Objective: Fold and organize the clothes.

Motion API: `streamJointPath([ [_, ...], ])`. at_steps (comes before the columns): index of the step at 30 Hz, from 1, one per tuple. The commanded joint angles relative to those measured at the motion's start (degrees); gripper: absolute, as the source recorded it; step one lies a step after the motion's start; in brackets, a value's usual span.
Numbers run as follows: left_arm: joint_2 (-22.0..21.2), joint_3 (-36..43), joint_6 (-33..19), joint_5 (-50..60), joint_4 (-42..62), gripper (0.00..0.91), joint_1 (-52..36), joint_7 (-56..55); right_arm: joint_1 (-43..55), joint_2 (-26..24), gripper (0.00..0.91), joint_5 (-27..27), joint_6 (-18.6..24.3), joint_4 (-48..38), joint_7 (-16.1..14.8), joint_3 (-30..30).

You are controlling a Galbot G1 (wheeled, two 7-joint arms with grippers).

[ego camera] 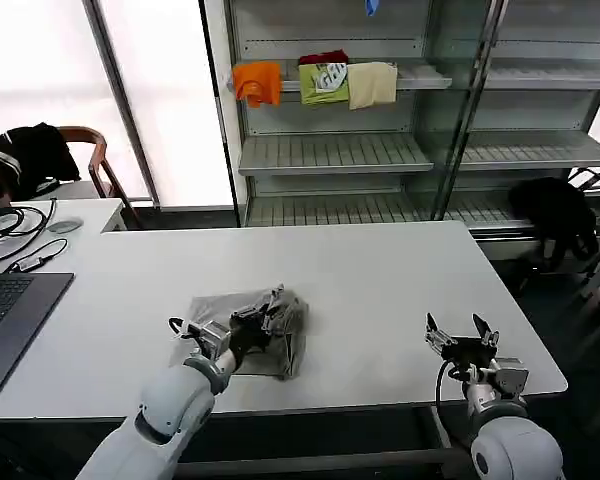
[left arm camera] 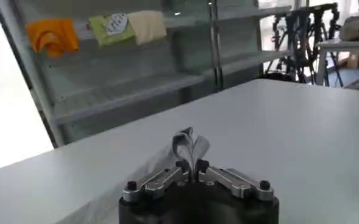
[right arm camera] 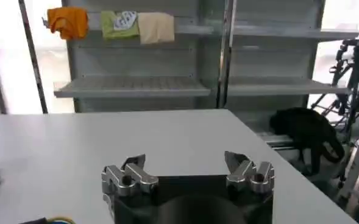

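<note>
**Left pincer grips a fold of the grey shirt; right pincer waits, spread**

A light grey shirt point(ego camera: 263, 335) lies crumpled on the white surface point(ego camera: 380, 290), near its front edge and left of centre. The left pincer point(ego camera: 255, 330) sits on top of it, fingers clenched on a bunched fold of the cloth; in the left wrist view the two fingers point(left arm camera: 167, 178) meet at their tips, and a pinched tuft of grey fabric point(left arm camera: 190, 145) stands up between them. Part of the shirt spreads flat on the surface on the robot's left of the pincer.

The right pincer point(ego camera: 461, 336) hovers near the front right corner of the surface, well apart from the shirt. Its fingers are released and spread wide, with nothing between them, as the right wrist view point(right arm camera: 188, 170) shows plainly.

Behind the surface stands a shelf rack point(ego camera: 330, 150) carrying folded orange point(ego camera: 257, 80), green point(ego camera: 324, 82) and cream point(ego camera: 372, 83) garments side by side. A laptop point(ego camera: 10, 310) rests at the surface's left edge.
</note>
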Motion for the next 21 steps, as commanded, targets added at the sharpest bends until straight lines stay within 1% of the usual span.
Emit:
streamJointPath([
  [1, -3.1, 1.95, -0.1, 0.81, 3.2, 0.907, -0.41, 0.28, -0.78, -0.23, 0.907, -0.23, 0.12, -0.13, -0.04, 0.14],
  [8, -5.11, 1.36, -0.1, -11.99, 0.44, 0.907, 0.92, -1.5, 0.57, -0.68, 0.907, -0.27, 0.23, -1.24, 0.07, -0.71],
  [11, -5.57, 0.08, -0.01, -23.63, -2.75, 0.907, 1.46, -4.84, 1.75, -1.02, 0.907, -0.27, -0.08, -1.47, 0.22, -1.42],
  [14, -5.52, -2.66, 0.05, -31.44, -6.61, 0.907, 1.39, -9.41, 3.11, -1.42, 0.907, -0.23, -0.61, -1.72, 0.42, -2.37],
  [15, -5.17, -4.3, 0.06, -35.27, -8.87, 0.907, 1.05, -12.77, 3.79, -1.66, 0.907, -0.23, -0.71, -1.91, 0.51, -3.03],
  [16, -4.8, -5.15, 0.03, -35.35, -9.6, 0.907, 0.98, -13.11, 4.09, -1.79, 0.907, -0.2, -0.7, -2.08, 0.53, -3.47],
  [19, -1.47, -10.82, 0.04, -37.49, -11.0, 0.907, 0.77, -16.11, 5.74, -2.11, 0.907, -0.16, -0.74, -2.84, 0.67, -5.43],
  [21, 1.57, -15.05, 0.1, -37.47, -10.73, 0.907, 1.24, -16.6, 6.59, -2.07, 0.907, -0.03, -0.73, -3.41, 0.7, -6.43],
])
